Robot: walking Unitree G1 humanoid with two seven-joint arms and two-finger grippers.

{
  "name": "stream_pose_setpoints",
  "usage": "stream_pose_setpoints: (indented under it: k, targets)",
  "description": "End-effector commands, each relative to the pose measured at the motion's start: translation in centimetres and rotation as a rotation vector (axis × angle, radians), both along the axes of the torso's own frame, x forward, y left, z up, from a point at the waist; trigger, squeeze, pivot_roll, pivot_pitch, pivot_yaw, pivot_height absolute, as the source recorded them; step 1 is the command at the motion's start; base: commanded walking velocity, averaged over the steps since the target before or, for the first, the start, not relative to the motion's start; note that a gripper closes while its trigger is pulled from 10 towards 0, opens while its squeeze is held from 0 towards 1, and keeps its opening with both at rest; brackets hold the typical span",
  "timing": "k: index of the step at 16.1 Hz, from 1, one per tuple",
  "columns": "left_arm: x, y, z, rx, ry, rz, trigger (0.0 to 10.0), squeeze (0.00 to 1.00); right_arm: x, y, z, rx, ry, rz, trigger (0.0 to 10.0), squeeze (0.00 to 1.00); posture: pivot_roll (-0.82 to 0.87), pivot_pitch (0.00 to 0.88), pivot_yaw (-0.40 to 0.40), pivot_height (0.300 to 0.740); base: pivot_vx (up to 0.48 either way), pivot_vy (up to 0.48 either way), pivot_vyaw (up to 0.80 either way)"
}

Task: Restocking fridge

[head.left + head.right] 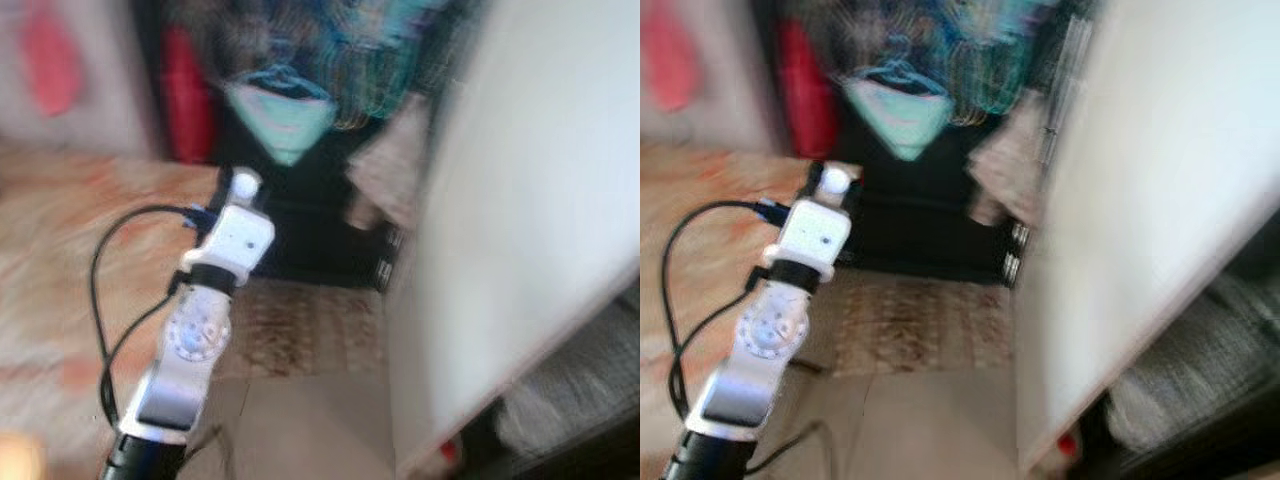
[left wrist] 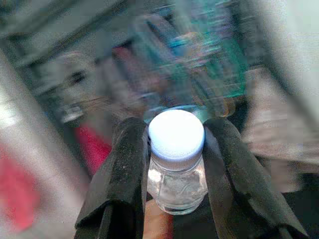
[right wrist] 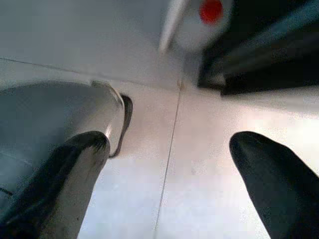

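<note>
My left gripper (image 2: 175, 149) is shut on a small clear bottle (image 2: 177, 181) with a white cap (image 2: 176, 135), one black finger on each side of its neck. In the blurred left eye view the left arm is raised ahead of me, the white cap (image 1: 245, 183) showing at its tip. A large white panel stands to the right of it. My right gripper (image 3: 169, 144) hangs open above a pale tiled floor (image 3: 199, 164), nothing between its fingers.
A dark low cabinet (image 1: 310, 240) stands ahead with teal (image 1: 285, 115) and red (image 1: 185, 95) things above it, all blurred. A patterned mat (image 1: 300, 330) lies on the floor in front. A black cable (image 1: 105, 300) loops off the left arm.
</note>
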State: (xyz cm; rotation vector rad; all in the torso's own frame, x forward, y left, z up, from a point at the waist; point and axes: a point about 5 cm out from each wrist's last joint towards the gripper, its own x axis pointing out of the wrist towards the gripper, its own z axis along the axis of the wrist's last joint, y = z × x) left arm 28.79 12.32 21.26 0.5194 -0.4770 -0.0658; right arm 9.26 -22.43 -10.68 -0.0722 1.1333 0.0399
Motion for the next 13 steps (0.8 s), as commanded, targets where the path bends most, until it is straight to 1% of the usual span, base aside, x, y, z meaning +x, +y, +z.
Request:
stream_pose_setpoints:
  k: [1,4,7,10,11,12,13]
  targets:
    - [-0.2,-1.0,0.7,-0.009,-0.028,-0.043,10.0,0.0,-0.6,-0.1,-0.1,0.002,0.019,-0.001,10.0,0.0,-0.02,0.0,-0.024,0.74,0.0,0.0,-0.8]
    - [-0.2,-1.0,0.6,-0.013,-0.023,-0.045,10.0,0.0,-0.6,-0.1,-0.1,0.002,0.019,-0.002,10.0,0.0,-0.02,0.0,-0.024,0.74,0.0,0.0,-0.8]
    - [0.0,-0.8,0.2,-0.038,0.003,-0.036,10.0,0.0,-0.6,-0.1,-0.1,0.003,0.019,-0.001,10.0,0.0,-0.02,0.0,-0.024,0.74,0.0,0.0,-0.8]
    - [0.3,0.3,-0.7,-0.119,0.057,0.005,10.0,0.0,-0.6,0.0,-0.1,0.004,0.019,-0.001,10.0,0.0,-0.02,0.0,-0.022,0.74,0.0,0.0,-0.8]
    - [0.4,0.4,-0.9,-0.13,0.07,0.01,10.0,0.0,-0.6,0.0,-0.1,0.004,0.019,-0.001,10.0,0.0,-0.02,0.0,-0.022,0.74,0.0,0.0,-0.8]
    - [0.7,0.8,-1.6,-0.148,0.112,0.022,10.0,0.0,-0.6,0.0,-0.1,0.004,0.019,-0.001,10.0,0.0,-0.02,0.0,-0.022,0.74,0.0,0.0,-0.8]
    - [1.2,1.9,-3.5,-0.224,0.222,0.056,10.0,0.0,-0.6,0.0,-0.2,0.004,0.019,0.0,10.0,0.0,-0.02,0.0,-0.021,0.74,0.0,0.0,-0.8]
